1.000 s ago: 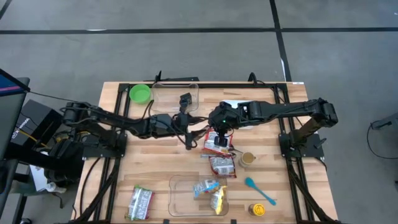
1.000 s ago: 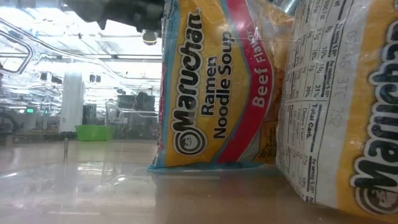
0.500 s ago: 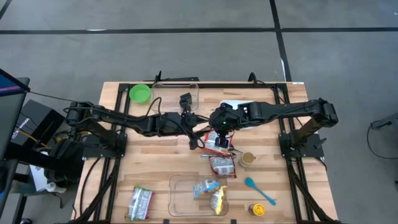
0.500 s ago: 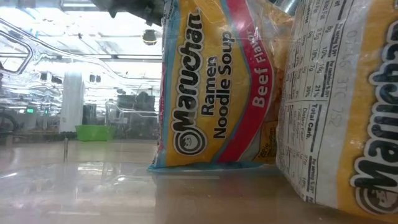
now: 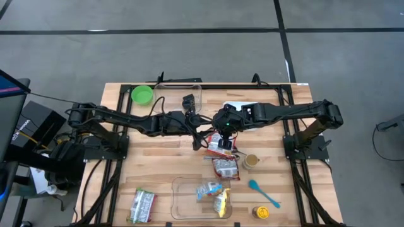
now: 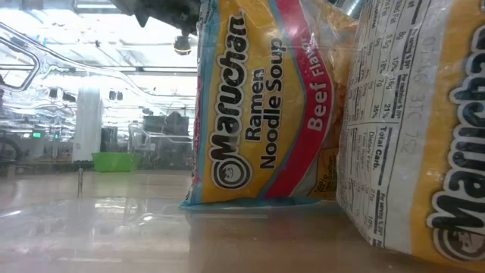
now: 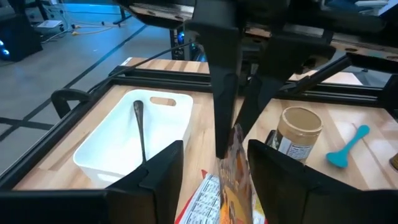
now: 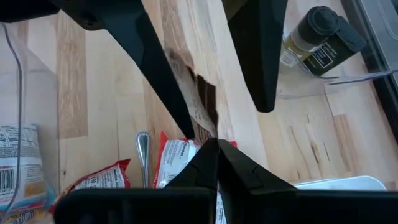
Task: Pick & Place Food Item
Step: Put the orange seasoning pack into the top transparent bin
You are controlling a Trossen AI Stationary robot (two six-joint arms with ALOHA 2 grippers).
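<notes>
Right gripper [image 8: 208, 152] fingers clenched tip to tip on the top edge of a brown-and-orange snack packet [image 8: 171, 155], hanging just off worktop centre toward 3 o'clock. Print on it too small to read. Left gripper [image 7: 214, 149] meets it from the 9 o'clock side, fingers [image 7: 163, 168] closing and standing either side of the packet, a gap showing on both sides in the left wrist view. Below it toward 6 o'clock a red snack bag [image 5: 226, 167] lies flat on the worktop [image 5: 158, 164], with a tan-lidded jar [image 5: 251, 161] just beside it and a blue spatula [image 5: 264, 193] further toward 5 o'clock. At the 6 o'clock edge, a clear container [image 5: 183, 205] holds two ramen packets. In the low view the farther one [image 6: 258, 114] reads "Maruchan Ramen Noodle Soup Beef Flavor". The other [image 6: 409, 129] shows its nutrition panel with "Total Carb." and part of "Maruchan". Green bowl [image 5: 142, 94] at 11 o'clock, another clear tub [image 5: 170, 98] at 12 o'clock.
</notes>
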